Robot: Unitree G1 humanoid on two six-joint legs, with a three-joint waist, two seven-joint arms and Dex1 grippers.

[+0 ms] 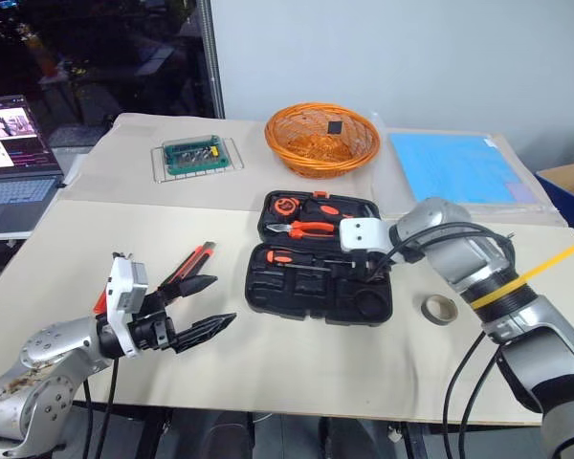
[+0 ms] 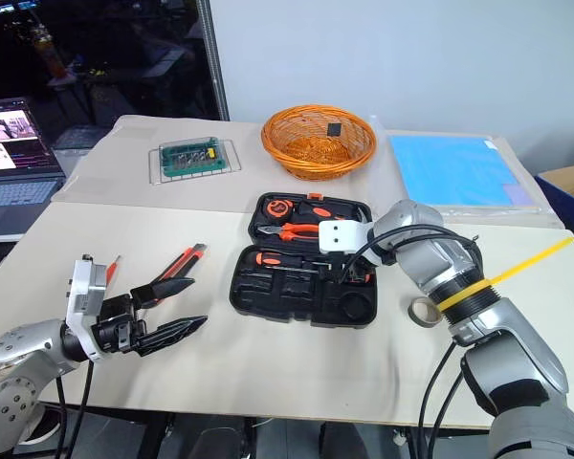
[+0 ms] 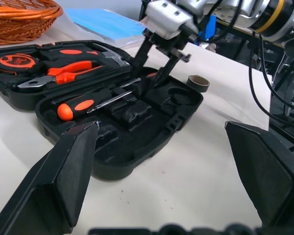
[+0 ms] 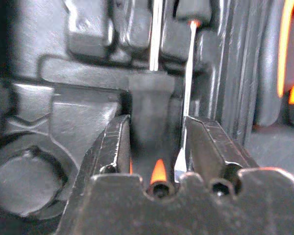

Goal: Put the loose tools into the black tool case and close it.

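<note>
The right gripper [image 3: 154, 68], fingers slightly parted, hides screwdriver tips in the black tool case [image 1: 316, 287]; tape ring [image 1: 440, 309] at three o'clock, left gripper [image 1: 206, 306] spread empty.

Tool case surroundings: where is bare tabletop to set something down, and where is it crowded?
Bare: between the open left gripper and the black tool case, and along the near edge. Crowded: behind the case by the wicker basket, and right of it, with right gripper and tape ring.

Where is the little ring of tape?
The ring of tape lies flat on the table, just off the right end of the open black tool case, close under the robot's right arm.
</note>
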